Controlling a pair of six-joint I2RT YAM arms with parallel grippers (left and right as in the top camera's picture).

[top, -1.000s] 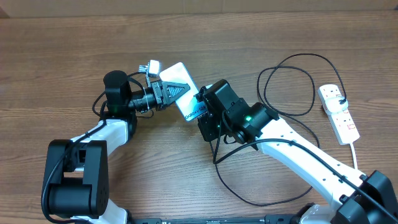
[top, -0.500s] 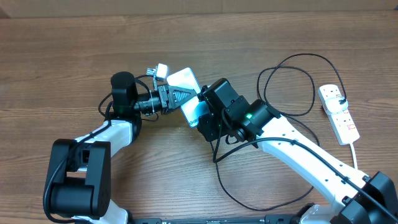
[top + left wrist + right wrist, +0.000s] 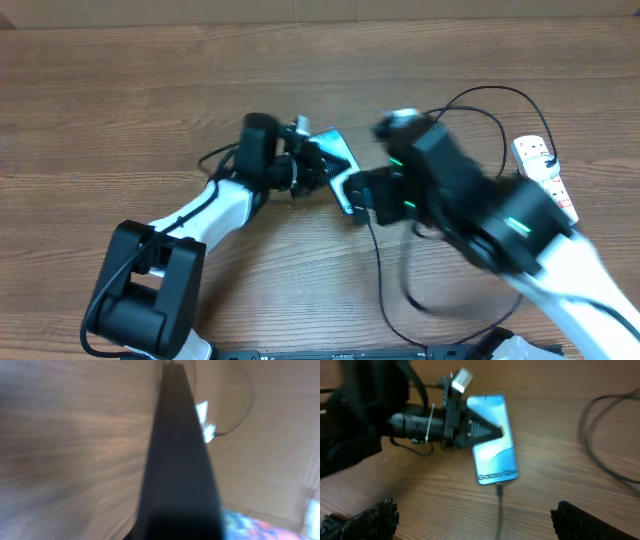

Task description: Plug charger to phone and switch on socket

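The phone [image 3: 492, 440], its screen bright light-blue, lies tilted over the wood with my left gripper [image 3: 481, 430] shut on its long side. The charger's connector tip [image 3: 498, 489] sits in the phone's near end, and its thin black cable [image 3: 499, 515] trails toward me. My right gripper [image 3: 480, 520] is open wide, with one finger [image 3: 375, 517] on each side of the cable, clear of the phone. In the overhead view the phone [image 3: 347, 190] lies between the two arms, and the white socket [image 3: 535, 155] is at the right, partly behind the blurred right arm. The left wrist view shows a dark blurred edge with blurred wood and a pale background beside it.
Loose loops of the black cable [image 3: 470, 100] lie on the wooden table [image 3: 120, 110] between the phone and the socket. More cable runs down toward the table's front edge [image 3: 385, 300].
The right gripper went from shut at the phone's end to wide open and drew back to the right. The left gripper carried the phone to the right.
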